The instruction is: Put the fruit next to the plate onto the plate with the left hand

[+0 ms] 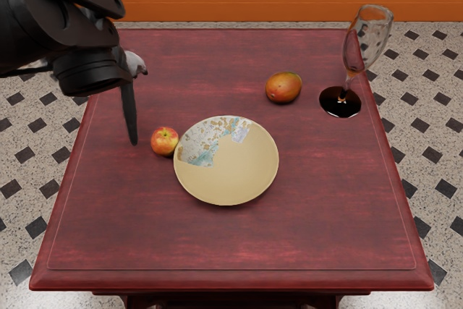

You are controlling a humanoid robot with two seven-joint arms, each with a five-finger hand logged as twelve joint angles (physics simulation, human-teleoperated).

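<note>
Apple (164, 140), roundish, no marked long axis: on table (217, 251), just right of downward-pointing finger of left hand (108, 76), just beside left rim of plate (246, 179). Hand released, grasping nothing; sole hand in view. Farther right, well apart: mango (283, 87), upright wine glass (365, 41).

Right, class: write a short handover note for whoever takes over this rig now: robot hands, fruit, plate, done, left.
Left robot hand: open, holding nothing, one finger pointing down just left of the apple. Right robot hand: not in view.
Apple lies on the table beside the plate, at its left rim; nothing on the plate.
Done: nothing grasped yet. Left: grasp apple, lift, set it on the plate.
</note>
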